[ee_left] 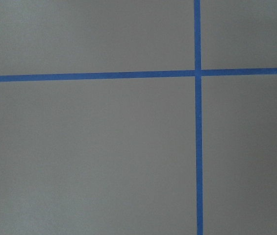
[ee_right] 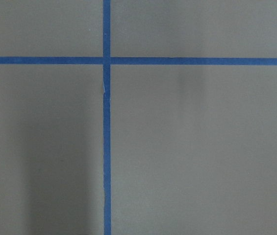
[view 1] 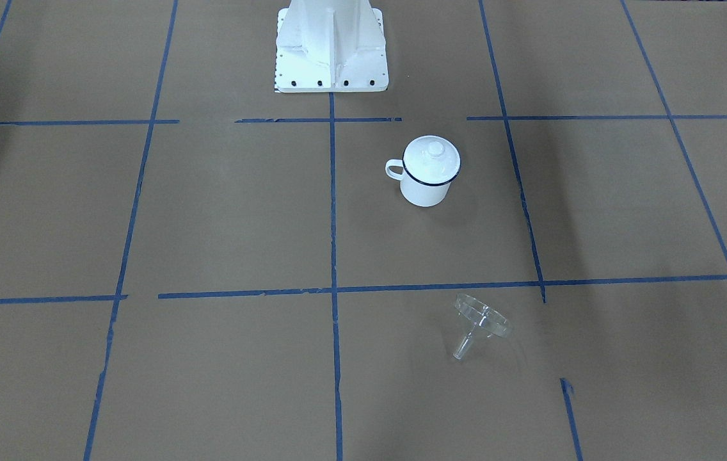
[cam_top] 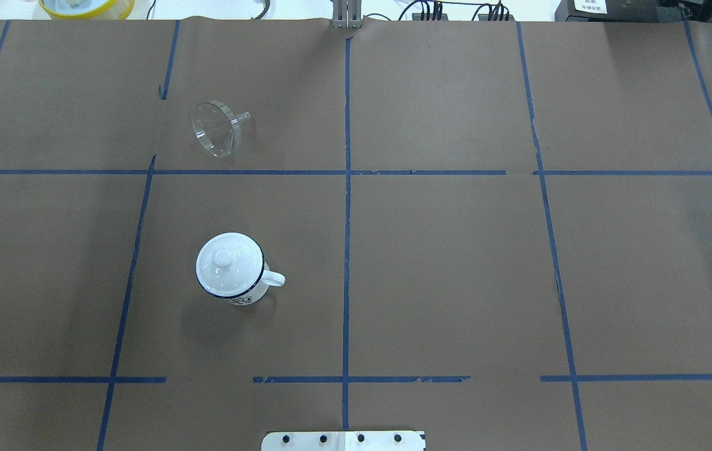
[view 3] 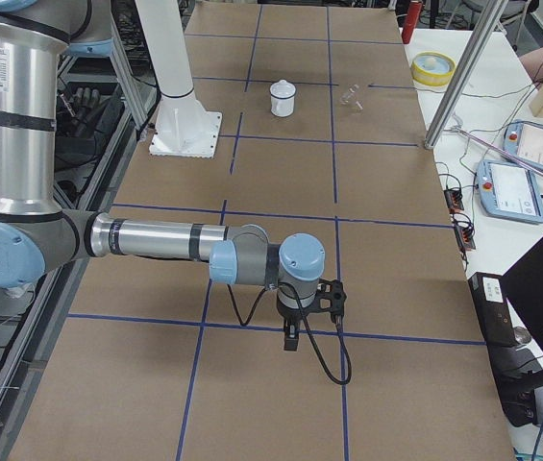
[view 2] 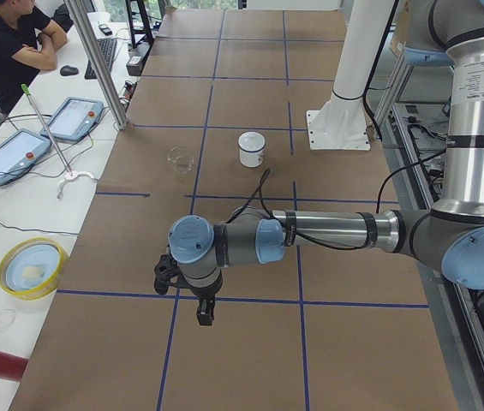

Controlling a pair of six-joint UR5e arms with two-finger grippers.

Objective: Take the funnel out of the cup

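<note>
The white enamel cup (cam_top: pixel 248 294) with a dark blue rim stands upright on the brown table, handle toward the centre line. It also shows in the front view (view 1: pixel 426 189). The clear funnel (cam_top: pixel 217 128) lies on its side on the table, apart from the cup, on the far side of a tape line; it shows in the front view (view 1: pixel 482 318) too. My left gripper (view 2: pixel 203 315) shows only in the left side view, far from both, and I cannot tell its state. My right gripper (view 3: pixel 291 341) shows only in the right side view, and I cannot tell its state either.
A white domed lid (cam_top: pixel 229 263) with a knob sits on the cup. The white robot base (view 1: pixel 331 45) stands at the table's middle edge. A metal pole (view 2: pixel 96 60), a yellow bowl (view 2: pixel 32 267) and tablets (view 2: pixel 74 116) stand on the operators' side. Both wrist views show only brown paper and blue tape.
</note>
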